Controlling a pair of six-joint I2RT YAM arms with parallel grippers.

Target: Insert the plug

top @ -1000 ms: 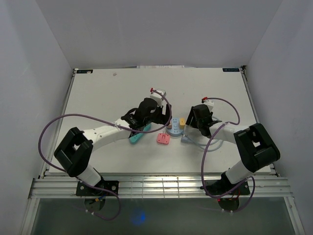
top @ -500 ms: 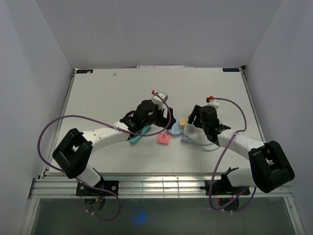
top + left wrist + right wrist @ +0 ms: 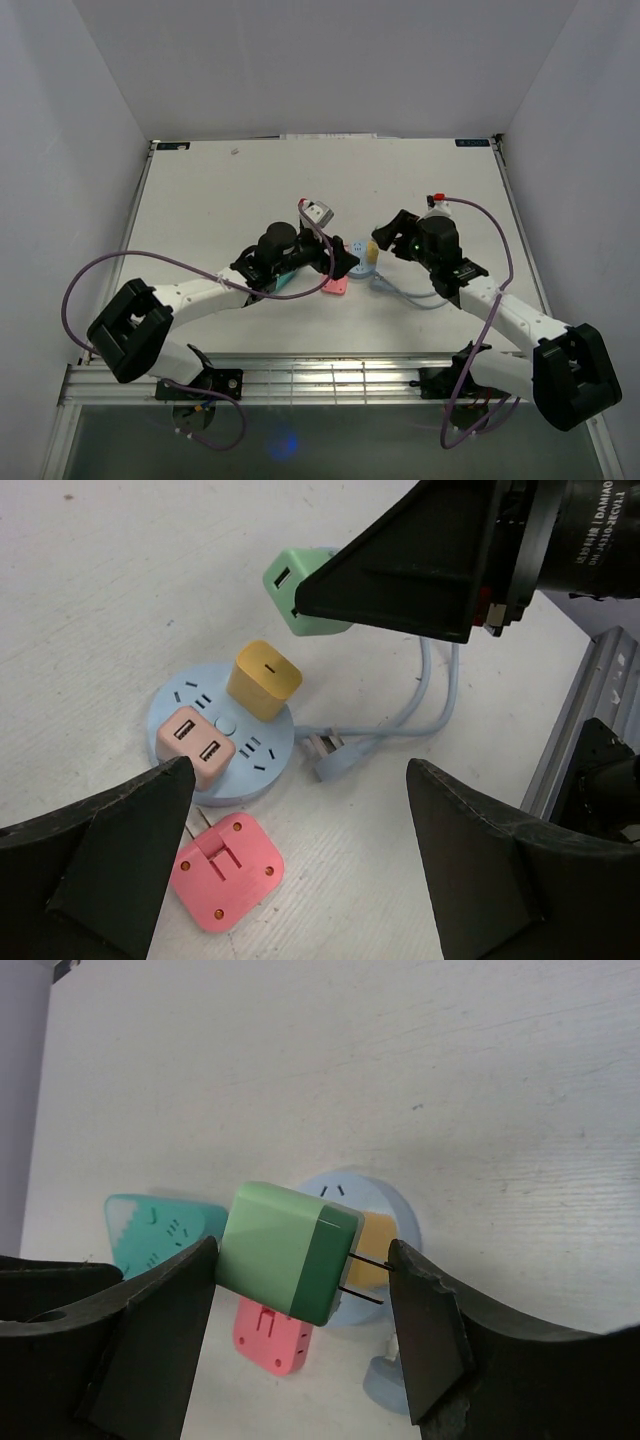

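Little room around the blue hub [image 3: 168, 696]: right claw [image 3: 302, 1260] clamps the green plug [image 3: 270, 1245] beside it, left claw [image 3: 300, 780] gapes empty.

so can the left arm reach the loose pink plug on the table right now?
Probably yes: the left pincer is open above the pink plug, which lies uncovered beside the blue socket hub.

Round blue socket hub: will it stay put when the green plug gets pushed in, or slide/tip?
Likely to slide under sideways force: the blue hub lies flat on the smooth table with nothing visibly pinning it. Unlikely to tip: it is low and wide. Its cord lies slack, so it probably gives no anchoring. Pushing the green plug straight down seems safest.
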